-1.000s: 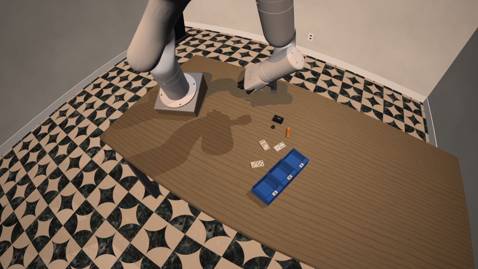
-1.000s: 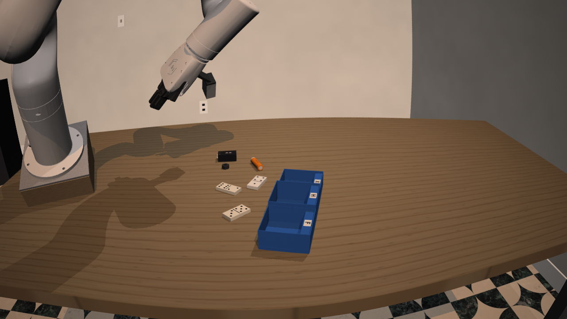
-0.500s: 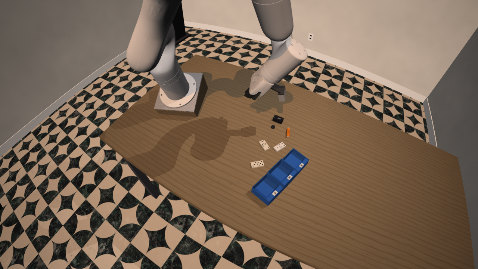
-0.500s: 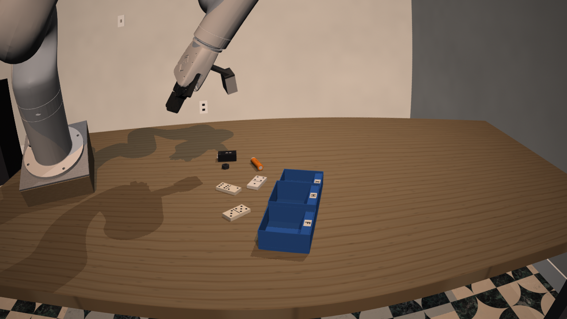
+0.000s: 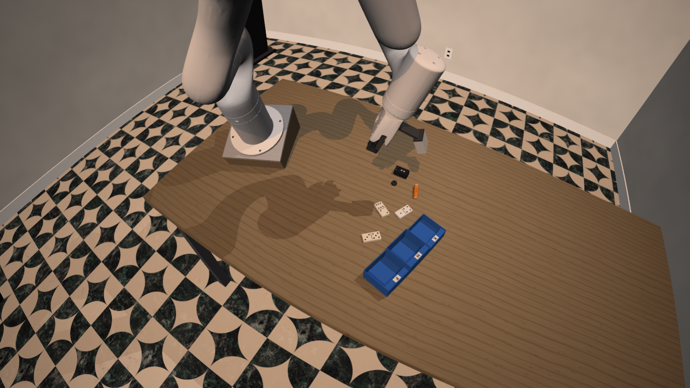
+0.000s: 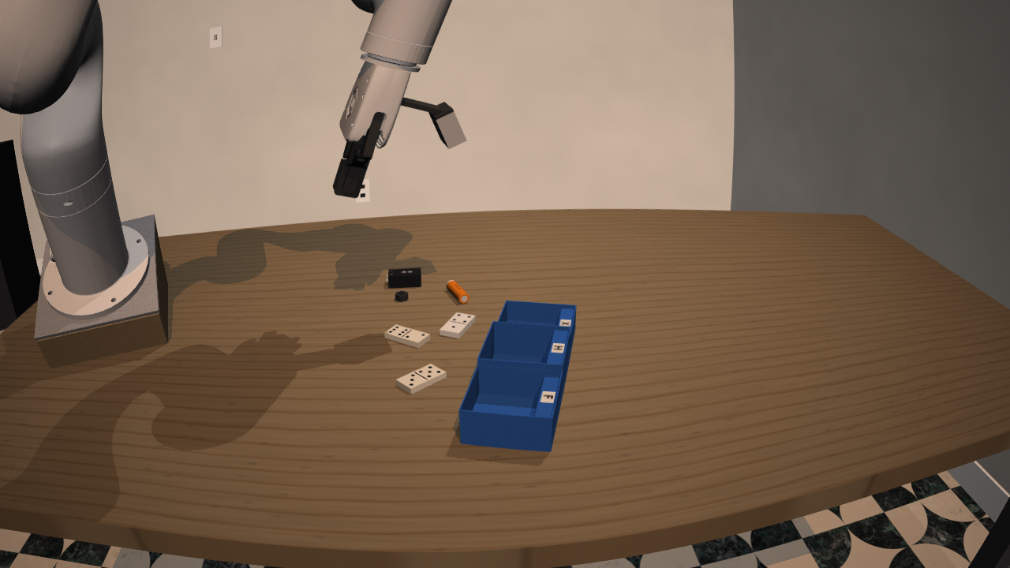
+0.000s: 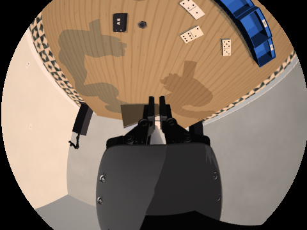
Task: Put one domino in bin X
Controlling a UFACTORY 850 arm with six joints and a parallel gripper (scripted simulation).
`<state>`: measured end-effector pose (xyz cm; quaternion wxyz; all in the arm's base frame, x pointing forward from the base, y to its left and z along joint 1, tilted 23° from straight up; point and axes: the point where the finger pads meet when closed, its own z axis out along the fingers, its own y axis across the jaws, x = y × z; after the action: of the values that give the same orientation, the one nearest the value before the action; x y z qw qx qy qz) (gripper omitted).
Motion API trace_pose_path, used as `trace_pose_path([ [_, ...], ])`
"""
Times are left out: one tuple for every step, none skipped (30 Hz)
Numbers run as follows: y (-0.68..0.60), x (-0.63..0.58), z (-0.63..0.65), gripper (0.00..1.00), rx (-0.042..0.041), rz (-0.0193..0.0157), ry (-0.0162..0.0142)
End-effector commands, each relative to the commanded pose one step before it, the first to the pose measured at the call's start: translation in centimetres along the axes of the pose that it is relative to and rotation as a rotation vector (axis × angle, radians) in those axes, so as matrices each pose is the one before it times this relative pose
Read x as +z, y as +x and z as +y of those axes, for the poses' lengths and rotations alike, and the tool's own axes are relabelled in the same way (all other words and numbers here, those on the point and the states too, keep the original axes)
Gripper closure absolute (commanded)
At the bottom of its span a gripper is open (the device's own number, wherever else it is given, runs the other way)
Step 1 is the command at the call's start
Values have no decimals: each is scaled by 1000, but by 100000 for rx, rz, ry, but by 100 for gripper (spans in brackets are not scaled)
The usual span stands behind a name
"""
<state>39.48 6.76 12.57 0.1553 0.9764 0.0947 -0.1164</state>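
1. The wooden desk (image 6: 706, 338) carries everything, the arm's base included.
2. The arm hangs its tool (image 6: 347, 184) high above the desk's far side, closed with nothing in it.
3. Three joined blue bins (image 6: 508, 424) stand near the middle; the far bin (image 6: 538, 314) seems to bear the X.
4. Three dominoes lie just beside the bins: one (image 6: 420, 378) nearest, one (image 6: 407, 334) further left, one (image 6: 458, 324) close to the far bin.
5. Beyond them lie a black block (image 6: 404, 277), an orange cylinder (image 6: 457, 290) and a small black nut (image 6: 402, 296).
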Motion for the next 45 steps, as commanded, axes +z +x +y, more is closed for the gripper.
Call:
trace_pose_path([
  [1263,-965,1075,93,5104,6191,-2801],
  [0,1,0,93,0,0,-1],
  [583,-416,421,93,3079,3796,-1071],
  [610,-392,407,93,1314,1620,-456],
  [2,-7,2,93,-2,-2,5],
  [0,2,-1,93,1,0,-2],
  [612,-412,380,93,3083,3862,-789],
  [641,-389,366,93,1290,1617,-329],
  [4,-8,3,93,-2,-3,5],
  [-1,2,-1,93,1,0,-2],
  [638,-408,337,93,3086,3906,-506],
  [666,-386,321,93,1262,1599,-206],
  [3,-1,1,93,0,0,0],
  [3,-6,2,93,-2,-3,4],
  [0,0,0,93,0,0,0],
  [0,0,0,93,0,0,0],
  [660,-405,293,93,3090,3930,-224],
  [688,-384,276,93,1230,1564,-88],
  [3,-1,1,93,0,0,0],
  [683,-410,251,93,3092,3929,60],
  [706,-382,229,93,1192,1516,23],
  [1,0,0,93,0,0,0],
  [0,0,0,93,0,0,0],
  [4,-6,2,93,-1,-4,3],
  [-1,2,-1,93,1,1,-1],
  [-1,2,-1,93,0,1,-1],
  [-1,1,0,93,0,1,0],
  [0,1,0,93,0,1,0],
  [0,0,0,93,0,0,0],
  [0,0,0,93,0,0,0],
  [3,-5,2,93,-1,-3,3],
  [0,0,0,93,0,0,0],
  [0,0,0,93,0,0,0],
  [-3,4,-1,93,1,3,-2],
  [0,0,0,93,0,0,0],
  [245,405,687,93,4999,0,-3],
  [279,404,675,93,4999,-1,-2],
  [312,404,660,93,4999,-1,-2],
  [341,413,640,93,3277,-3,5],
  [365,406,631,93,2613,-12,2],
  [383,398,625,93,1678,18,-13],
  [391,407,615,93,0,2,-3],
  [391,407,615,93,0,2,-3],
  [390,407,614,93,0,2,-3],
  [390,408,614,93,0,2,-3],
])
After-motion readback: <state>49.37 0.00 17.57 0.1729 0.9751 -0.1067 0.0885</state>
